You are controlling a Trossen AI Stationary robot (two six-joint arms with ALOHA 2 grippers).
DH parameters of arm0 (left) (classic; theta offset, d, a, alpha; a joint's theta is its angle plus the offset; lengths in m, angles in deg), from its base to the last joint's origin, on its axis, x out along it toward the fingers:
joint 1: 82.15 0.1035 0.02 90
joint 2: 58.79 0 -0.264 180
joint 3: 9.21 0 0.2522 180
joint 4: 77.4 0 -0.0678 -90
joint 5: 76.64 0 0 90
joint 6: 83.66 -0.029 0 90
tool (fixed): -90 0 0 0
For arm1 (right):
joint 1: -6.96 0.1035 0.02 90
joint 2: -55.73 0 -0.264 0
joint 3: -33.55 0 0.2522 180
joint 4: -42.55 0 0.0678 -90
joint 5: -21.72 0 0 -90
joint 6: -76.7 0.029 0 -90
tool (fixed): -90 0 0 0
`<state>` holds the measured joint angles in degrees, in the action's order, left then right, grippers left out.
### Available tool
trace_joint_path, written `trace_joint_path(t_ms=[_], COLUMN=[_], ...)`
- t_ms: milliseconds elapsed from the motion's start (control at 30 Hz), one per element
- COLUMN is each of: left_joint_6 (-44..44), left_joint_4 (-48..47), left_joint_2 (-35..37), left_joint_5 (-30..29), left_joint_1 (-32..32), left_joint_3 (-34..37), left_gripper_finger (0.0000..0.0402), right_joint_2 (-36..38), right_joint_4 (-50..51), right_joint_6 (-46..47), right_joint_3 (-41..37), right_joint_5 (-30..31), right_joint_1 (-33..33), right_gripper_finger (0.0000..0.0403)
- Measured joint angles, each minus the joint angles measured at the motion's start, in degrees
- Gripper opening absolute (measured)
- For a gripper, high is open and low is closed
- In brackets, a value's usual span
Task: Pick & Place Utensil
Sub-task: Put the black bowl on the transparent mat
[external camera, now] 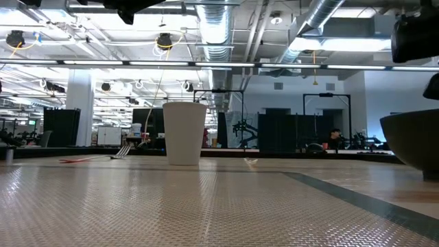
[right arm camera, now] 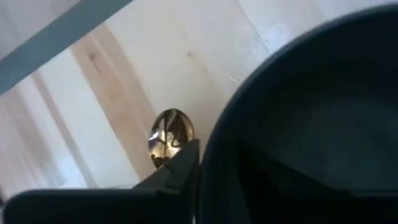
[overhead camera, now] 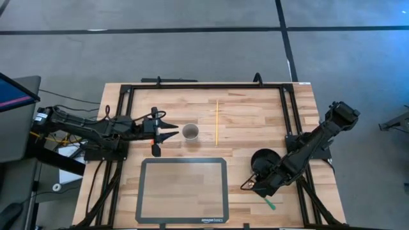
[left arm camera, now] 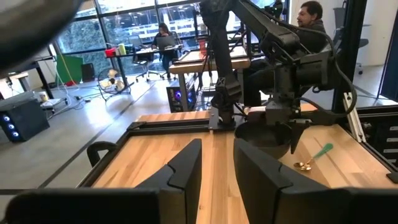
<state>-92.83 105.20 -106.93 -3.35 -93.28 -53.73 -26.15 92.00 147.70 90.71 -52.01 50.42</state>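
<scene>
A spoon with a gold bowl (right arm camera: pixel 171 135) and a green handle (overhead camera: pixel 269 204) lies flat on the wood near the table's right near corner. It is right beside a black bowl (overhead camera: pixel 264 160). My right gripper (overhead camera: pixel 253 184) is low over that spot and open. One finger (right arm camera: pixel 184 167) is outside the bowl's rim (right arm camera: pixel 214 146), next to the spoon's gold bowl. The other seems to be inside the black bowl. My left gripper (overhead camera: pixel 171 130) is open and hovers level, pointing at a white paper cup (overhead camera: pixel 190 131) that stands upright. My right gripper comes down from above astride the black bowl's rim (right arm camera: pixel 214 146), beside the spoon. I cannot tell whether either finger touches the bowl or the spoon. The bowl stands on the table.
A grey-framed tray (overhead camera: pixel 182 188) lies at the near middle. A thin yellow stick (overhead camera: pixel 217 121) lies on the wood right of the cup. Black rails (overhead camera: pixel 204 85) run around the tabletop. In the low view a fork (external camera: pixel 121 150) shows left of the cup (external camera: pixel 184 134).
</scene>
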Motion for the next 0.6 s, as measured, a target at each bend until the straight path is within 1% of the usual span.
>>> trace_joint_path(t_ms=[133,167,233,300,400,500,533,600], left_joint_6=[0.0,0.0,0.0,0.0,0.0,0.0,0.0,0.0], left_joint_4=[0.1,0.1,0.2,0.4,0.4,0.5,0.6,0.6], left_joint_2=[0.0,0.0,0.0,0.0,0.0,0.0,0.0,0.0], left_joint_5=[0.0,0.0,0.0,0.0,0.0,0.0,0.0,0.0], left_joint_1=[0.0,0.0,0.0,0.0,0.0,0.0,0.0,0.0], left_joint_3=[0.0,0.0,0.0,0.0,0.0,0.0,0.0,0.0], left_gripper_finger=[0.0094,0.0094,0.0094,0.0094,0.0094,0.0094,0.0094,0.0094], right_joint_2=[1.0,1.4,1.5,1.5,1.5,-0.3,-1.2,-3.7], right_joint_4=[0.3,0.3,-0.1,-0.4,-5.3,-15.4,-20.0,-29.8], right_joint_6=[-5.5,-7.5,-11.5,-17.5,-31.8,-50.8,-56.9,-68.4], right_joint_3=[1.6,2.3,3.8,6.1,9.7,11.3,11.3,11.4], right_joint_5=[-0.7,-0.6,0.2,1.9,4.1,4.5,4.0,0.3], right_joint_1=[-0.7,-0.9,-1.3,-2.2,-3.7,-5.7,-6.4,-8.0], right_gripper_finger=[0.0021,0.0013,0.0015,0.0015,0.0005,0.0008,0.0007,0.0004])
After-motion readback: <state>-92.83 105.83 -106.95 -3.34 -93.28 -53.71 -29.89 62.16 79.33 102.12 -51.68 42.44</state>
